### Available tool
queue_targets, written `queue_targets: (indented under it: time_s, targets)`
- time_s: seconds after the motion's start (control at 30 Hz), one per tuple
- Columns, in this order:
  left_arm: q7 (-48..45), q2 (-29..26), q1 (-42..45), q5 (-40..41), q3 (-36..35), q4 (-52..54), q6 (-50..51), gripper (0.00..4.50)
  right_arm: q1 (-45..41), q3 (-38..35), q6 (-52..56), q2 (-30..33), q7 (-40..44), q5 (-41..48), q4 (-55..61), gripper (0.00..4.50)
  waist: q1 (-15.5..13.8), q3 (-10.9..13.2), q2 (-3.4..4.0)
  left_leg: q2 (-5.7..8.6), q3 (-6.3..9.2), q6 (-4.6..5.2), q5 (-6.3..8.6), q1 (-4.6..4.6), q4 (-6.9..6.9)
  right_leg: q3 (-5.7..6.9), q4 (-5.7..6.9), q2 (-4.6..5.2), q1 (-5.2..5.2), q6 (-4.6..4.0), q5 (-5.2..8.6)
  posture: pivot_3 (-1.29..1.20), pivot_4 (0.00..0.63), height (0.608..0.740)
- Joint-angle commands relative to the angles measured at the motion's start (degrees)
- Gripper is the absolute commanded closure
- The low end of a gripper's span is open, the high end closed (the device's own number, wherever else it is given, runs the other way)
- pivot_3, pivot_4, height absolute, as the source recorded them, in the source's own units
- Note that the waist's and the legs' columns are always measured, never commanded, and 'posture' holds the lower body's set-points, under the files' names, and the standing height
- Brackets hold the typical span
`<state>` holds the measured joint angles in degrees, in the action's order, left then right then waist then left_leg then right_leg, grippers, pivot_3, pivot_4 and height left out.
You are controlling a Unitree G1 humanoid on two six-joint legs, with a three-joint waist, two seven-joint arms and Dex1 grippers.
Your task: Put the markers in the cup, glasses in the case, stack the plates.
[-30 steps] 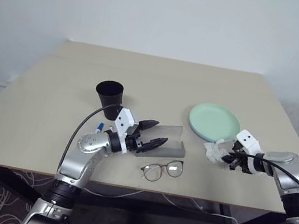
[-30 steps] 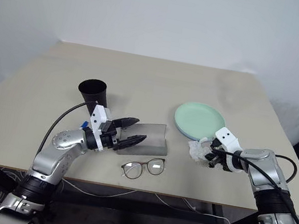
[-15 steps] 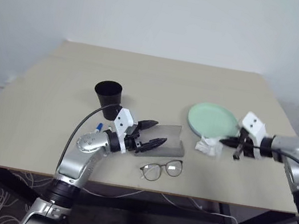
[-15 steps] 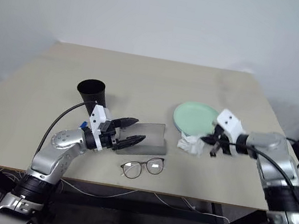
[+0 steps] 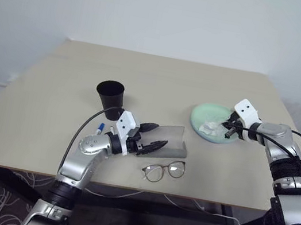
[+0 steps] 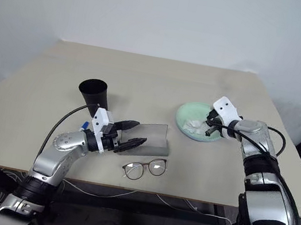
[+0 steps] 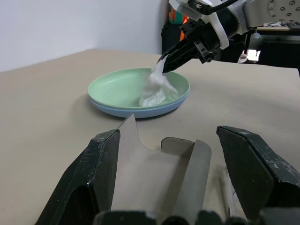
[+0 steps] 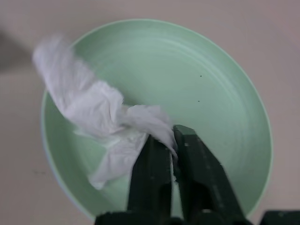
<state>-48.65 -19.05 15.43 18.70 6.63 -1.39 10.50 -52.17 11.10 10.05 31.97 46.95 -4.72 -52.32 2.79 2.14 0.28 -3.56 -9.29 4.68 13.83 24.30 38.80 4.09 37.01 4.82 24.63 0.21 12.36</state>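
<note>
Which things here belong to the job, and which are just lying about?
Job: cup, blue-capped marker, glasses, case, mint green plate stacked on light blue plate.
Also job: crumpled tissue, pinched by the right gripper above the mint green plate.

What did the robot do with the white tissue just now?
The right gripper carried the crumpled tissue from the table beside the plates up and over the green plate, which sits on the blue one. The fingers still pinch the tissue. The left gripper stayed open at the grey case. The cup and glasses did not move.
</note>
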Motion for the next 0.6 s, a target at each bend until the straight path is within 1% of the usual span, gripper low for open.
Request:
queue_targets:
  time_s: [0.03,0.07,0.1,0.13,0.17,0.23,0.3,0.4,0.5,0.6]
  targets:
    - [0.2,-0.4,0.1,0.0,-0.5,2.9,-0.6,1.01,-2.5,-0.5,-2.9,0.1,1.5,-0.6,-1.1,2.88,0.0,0.0,0.01,0.0,0.0,-0.01,-0.01,0.0,0.0,0.0,0.0,0.0,0.0,0.0,0.0,0.0,0.0,0.74]
    - [0.2,-0.5,0.0,0.0,-0.5,3.0,-0.6,1.01,-2.5,-0.4,-3.3,0.2,1.9,-0.8,-1.0,2.55,0.0,0.0,0.04,0.0,0.0,0.0,-0.01,0.0,0.0,-0.01,0.01,0.0,0.0,0.01,0.0,0.0,0.0,0.74]
    - [0.2,-0.6,-0.1,0.1,-0.5,3.1,-0.5,1.01,-2.4,-0.2,-4.0,0.4,1.8,-1.2,-0.9,2.13,0.0,0.0,0.06,0.0,0.0,-0.01,-0.02,0.0,0.0,-0.01,0.01,0.0,0.0,0.04,-0.02,0.0,0.0,0.74]
    - [0.2,-0.7,-0.1,0.1,-0.5,3.2,-0.4,1.01,-2.3,-0.3,-4.4,0.6,1.9,-1.4,-0.7,1.89,0.0,0.0,0.07,0.0,-0.01,0.0,-0.03,0.0,0.01,-0.02,0.01,0.01,0.0,0.08,-0.03,0.0,0.0,0.74]
    - [0.1,-0.8,-0.1,0.2,-0.5,3.3,-0.3,1.01,-2.1,-0.4,-4.7,0.9,2.2,-1.5,-0.2,1.54,0.0,0.0,0.08,0.0,0.0,0.0,-0.04,0.0,0.01,-0.02,0.01,0.01,0.0,0.1,-0.03,0.0,0.0,0.74]
    - [-0.3,-1.1,0.1,0.3,-0.5,3.2,0.0,1.01,-1.2,-0.4,-6.1,1.9,3.4,-1.7,1.7,1.54,0.0,0.0,0.1,0.0,0.0,-0.01,-0.04,-0.01,0.01,-0.02,0.0,0.02,0.0,0.12,-0.03,0.0,0.0,0.74]
    - [-1.4,-1.7,0.7,0.1,0.0,2.6,0.1,1.01,1.1,0.2,-10.1,3.6,5.0,-2.3,5.6,1.54,-0.1,0.0,0.12,0.0,0.01,-0.01,-0.05,0.0,0.01,-0.02,0.0,0.03,0.01,0.12,-0.04,0.0,0.0,0.74]
    - [-3.2,-2.6,1.8,-0.2,0.9,1.4,0.4,1.01,4.4,-0.9,-12.3,4.6,7.8,-0.5,11.3,1.54,-0.1,0.0,0.13,0.0,0.03,-0.01,-0.04,0.01,0.0,-0.01,-0.01,0.03,0.02,0.13,-0.04,0.0,0.0,0.74]
    - [-8.3,-4.5,3.7,0.7,3.0,0.6,2.9,1.01,11.3,-5.3,-10.5,3.7,15.3,9.8,24.2,1.54,-0.1,0.0,0.12,-0.01,0.07,-0.02,-0.05,0.01,0.01,0.03,-0.01,0.01,-0.01,0.21,0.01,0.0,0.0,0.74]
    - [-14.4,-7.2,6.2,2.3,4.8,0.4,7.2,1.01,18.1,-7.3,-8.1,2.8,17.3,15.4,34.3,1.54,-0.1,0.0,0.13,-0.01,0.11,-0.02,-0.05,0.01,0.02,0.04,-0.01,0.01,-0.02,0.33,0.07,0.0,0.0,0.74]
